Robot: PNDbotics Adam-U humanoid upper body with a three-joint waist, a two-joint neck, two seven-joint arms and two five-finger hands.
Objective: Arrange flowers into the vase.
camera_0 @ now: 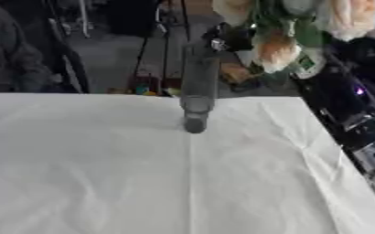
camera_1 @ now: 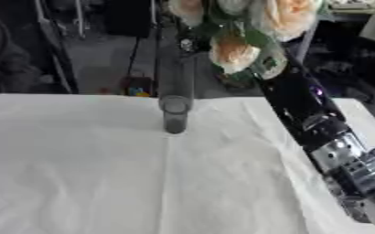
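Note:
A tall smoky-grey see-through vase (camera_0: pixel 197 103) stands upright at the far middle of the white-clothed table (camera_0: pixel 94 173). Above and just right of its mouth hangs a bunch of pale peach and cream roses (camera_1: pixel 237 52) with green leaves. My right arm (camera_1: pixel 315 121) reaches up from the lower right, and my right hand (camera_0: pixel 231 37) shows as a dark shape beside the vase's top, shut on the bunch's stems, which are hidden behind blooms and leaves. The left hand does not show in either view.
The table's right edge runs under my right arm (camera_0: pixel 359 137). A person in dark clothes (camera_0: pixel 11 59) sits beyond the far left corner. Behind the table lie a grey floor, dark furniture and cables.

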